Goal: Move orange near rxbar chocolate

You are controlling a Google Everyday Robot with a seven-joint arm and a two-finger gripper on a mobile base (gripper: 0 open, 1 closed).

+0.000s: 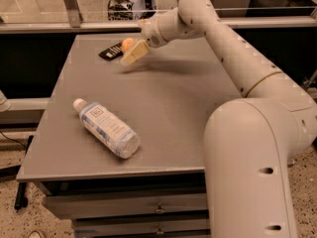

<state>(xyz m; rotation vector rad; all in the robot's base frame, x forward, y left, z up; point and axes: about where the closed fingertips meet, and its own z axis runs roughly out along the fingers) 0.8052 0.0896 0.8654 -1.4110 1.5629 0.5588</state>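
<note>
The orange sits on the grey table at the far left, right beside the rxbar chocolate, a flat black wrapper. My gripper hovers just to the right of the orange and a little nearer, with the arm reaching in from the right. It is open and holds nothing. One cream finger points down toward the table next to the orange.
A clear plastic water bottle with a white cap lies on its side at the front left of the table. A glass partition and rail run behind the table. Drawers sit under the front edge.
</note>
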